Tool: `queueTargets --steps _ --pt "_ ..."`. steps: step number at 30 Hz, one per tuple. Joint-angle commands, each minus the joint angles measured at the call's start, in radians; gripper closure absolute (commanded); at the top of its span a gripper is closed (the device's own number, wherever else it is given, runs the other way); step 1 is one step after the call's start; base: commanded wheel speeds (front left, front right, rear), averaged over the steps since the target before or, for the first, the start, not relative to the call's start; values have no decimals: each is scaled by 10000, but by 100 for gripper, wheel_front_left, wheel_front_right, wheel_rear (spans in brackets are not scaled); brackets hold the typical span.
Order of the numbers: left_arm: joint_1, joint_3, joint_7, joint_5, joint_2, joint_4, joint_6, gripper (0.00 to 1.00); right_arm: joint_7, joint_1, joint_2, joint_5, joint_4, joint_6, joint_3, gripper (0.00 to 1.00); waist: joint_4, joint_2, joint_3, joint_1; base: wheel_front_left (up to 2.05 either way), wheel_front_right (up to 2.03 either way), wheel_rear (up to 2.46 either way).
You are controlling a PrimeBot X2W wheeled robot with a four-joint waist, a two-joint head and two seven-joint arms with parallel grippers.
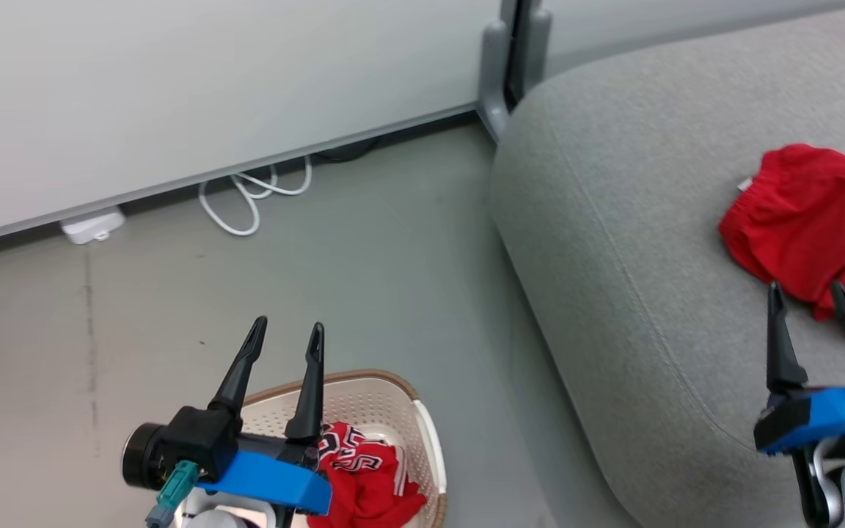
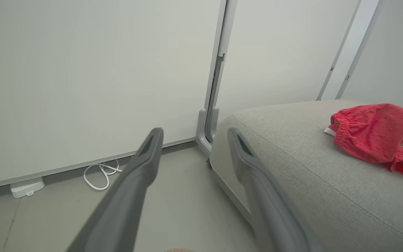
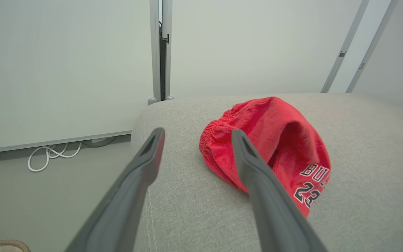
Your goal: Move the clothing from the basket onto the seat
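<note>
Halfway: red shorts [image 1: 807,216] on the sofa [image 1: 613,242], jersey [image 1: 364,477] waiting in the basket [image 1: 393,387].
My right claw [image 1: 805,287] and left claw [image 1: 289,324] both gape empty; the left, above the basket's rim, should dip for the jersey next.

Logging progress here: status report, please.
Open: left gripper, right gripper. One red garment on sofa, other garment in basket. Cable by wall, clear of path.

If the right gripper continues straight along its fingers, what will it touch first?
Probably the red shorts lying on the sofa: the open right gripper points at their waistband. Its height is unclear, so it may pass just over them.
</note>
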Motion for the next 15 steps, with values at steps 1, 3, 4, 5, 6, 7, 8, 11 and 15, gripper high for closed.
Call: queueTargets --steps 1,3,4,5,6,7,8,11,15 --pt "140 111 -48 0 -17 69 57 0 -34 450 42 67 -277 5 -57 0 475 0 -384 3 0 0 0" --pt "271 229 -46 -57 -31 129 101 0 -34 876 114 48 -609 5 -141 0 735 0 -559 3 0 0 0" --pt "343 262 -47 -140 -34 147 139 0 -33 1093 170 15 -774 5 -152 0 855 0 -638 3 0 0 0" --pt "374 296 -47 -184 -35 153 195 0 -34 1269 205 17 -925 5 -174 0 970 0 -706 3 0 0 0" --pt "443 323 -47 -220 -37 179 244 0 -33 1452 234 28 -1072 5 -191 0 1093 0 -778 3 0 0 0" --pt "511 342 -47 -264 -38 207 281 0 -34 1637 276 44 -1220 5 -226 0 1219 0 -843 3 0 0 0" --pt "548 390 -48 -282 -38 219 341 0 -33 1796 320 72 -1343 5 -237 0 1338 0 -888 3 0 0 0" --pt "649 484 -47 -260 -39 305 384 0 -21 2122 423 93 -1592 5 -217 0 1572 0 -983 3 0 0 0" --pt "745 655 -47 -182 -36 469 404 0 34 2567 552 92 -2039 5 56 0 1980 0 -1132 3 0 0 0"
